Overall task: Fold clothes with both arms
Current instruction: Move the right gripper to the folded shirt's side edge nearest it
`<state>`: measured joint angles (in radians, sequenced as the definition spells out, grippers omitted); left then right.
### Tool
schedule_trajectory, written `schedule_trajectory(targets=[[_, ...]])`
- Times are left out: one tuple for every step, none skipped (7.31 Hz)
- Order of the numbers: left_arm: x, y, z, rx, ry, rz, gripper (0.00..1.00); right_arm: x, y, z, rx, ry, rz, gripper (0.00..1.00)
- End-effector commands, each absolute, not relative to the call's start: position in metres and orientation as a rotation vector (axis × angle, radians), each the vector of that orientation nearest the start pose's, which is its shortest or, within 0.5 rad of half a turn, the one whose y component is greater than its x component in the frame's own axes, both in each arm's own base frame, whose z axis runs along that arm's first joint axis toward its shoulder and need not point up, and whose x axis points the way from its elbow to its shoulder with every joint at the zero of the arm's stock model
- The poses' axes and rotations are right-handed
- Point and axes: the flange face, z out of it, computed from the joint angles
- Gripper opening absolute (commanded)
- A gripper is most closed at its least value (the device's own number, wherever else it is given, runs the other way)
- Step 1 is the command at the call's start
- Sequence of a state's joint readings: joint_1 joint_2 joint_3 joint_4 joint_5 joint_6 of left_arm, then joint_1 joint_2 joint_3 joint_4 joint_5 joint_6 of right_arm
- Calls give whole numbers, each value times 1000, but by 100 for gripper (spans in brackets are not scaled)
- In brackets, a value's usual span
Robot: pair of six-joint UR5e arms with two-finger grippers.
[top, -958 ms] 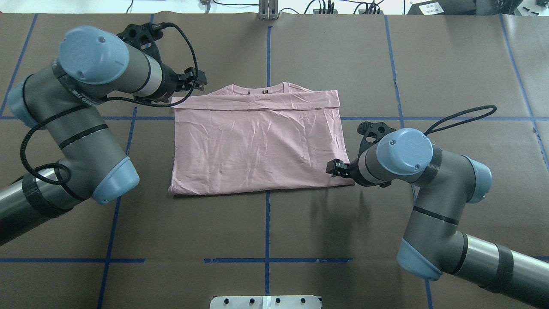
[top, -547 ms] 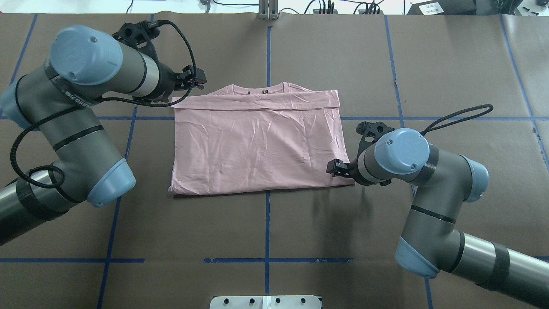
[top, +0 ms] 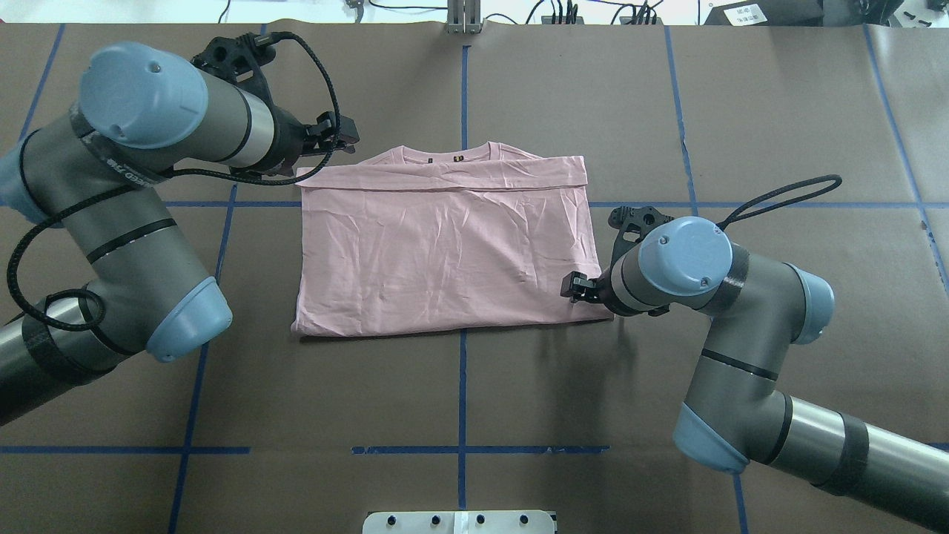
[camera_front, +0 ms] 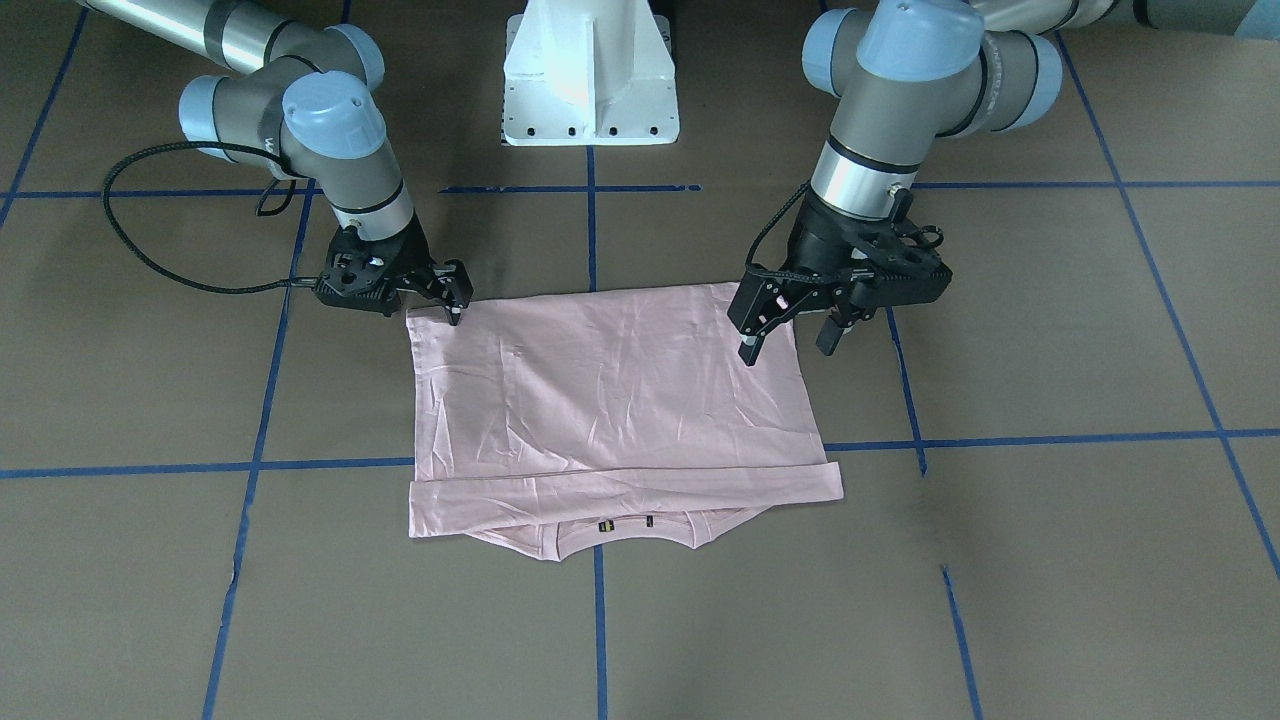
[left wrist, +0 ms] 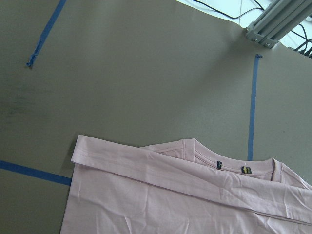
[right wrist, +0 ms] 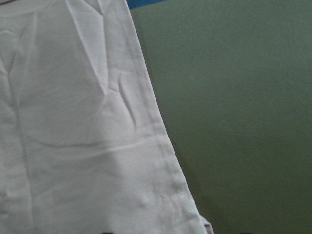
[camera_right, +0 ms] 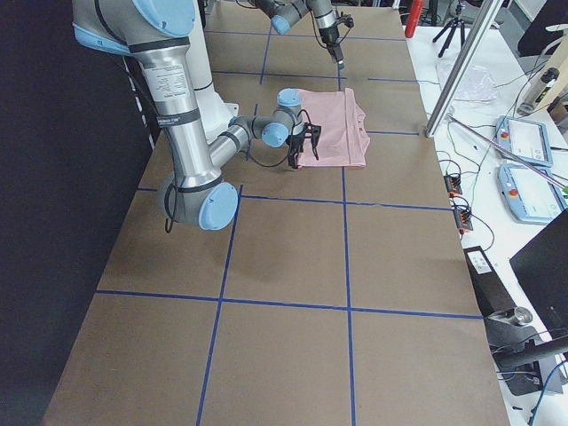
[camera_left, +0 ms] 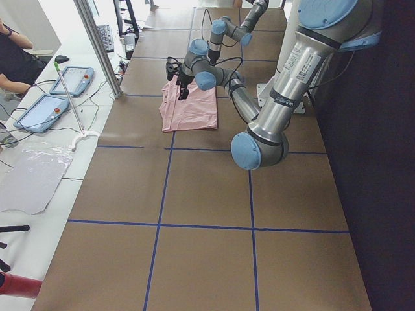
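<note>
Front view: the shirt (camera_front: 610, 400) lay flat on the table (camera_front: 1000, 560), sides tucked, one band turned over (halving folds seemingly remaining). The left gripper (camera_front: 784, 348) was spread and empty. Overhead: the right gripper (top: 572, 288) met the near-right corner; whether it pinched, I couldn't tell.

You're in robotics lab: left arm (top: 222, 130) + right arm (top: 730, 348), white pedestal (camera_front: 590, 70), brown table (top: 778, 111) w/ blue tape grid (top: 461, 393), alu. post (camera_left: 95, 39), control tablets (camera_left: 42, 111) on your side bench (camera_left: 91, 116), tripod (camera_right: 460, 18).
</note>
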<state>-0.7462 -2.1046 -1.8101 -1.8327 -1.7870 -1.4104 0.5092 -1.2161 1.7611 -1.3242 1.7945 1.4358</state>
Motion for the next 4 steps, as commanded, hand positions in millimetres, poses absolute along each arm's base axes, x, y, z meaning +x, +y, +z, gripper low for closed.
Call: schedule_trajectory(targets=[[384,-507,212,281,1032,-416,100,-490,-402,358,57,-810,244,86],[384,-505,217,277,1027,-415,100,-489,-404,360,56,-802,245,76],[378,-501,214,283,1036,-415,100,-488,-405,361,56,-799,249,52],[379,-501,214,282,1037,-411,100,-487,-406,362,56,-796,251,33]])
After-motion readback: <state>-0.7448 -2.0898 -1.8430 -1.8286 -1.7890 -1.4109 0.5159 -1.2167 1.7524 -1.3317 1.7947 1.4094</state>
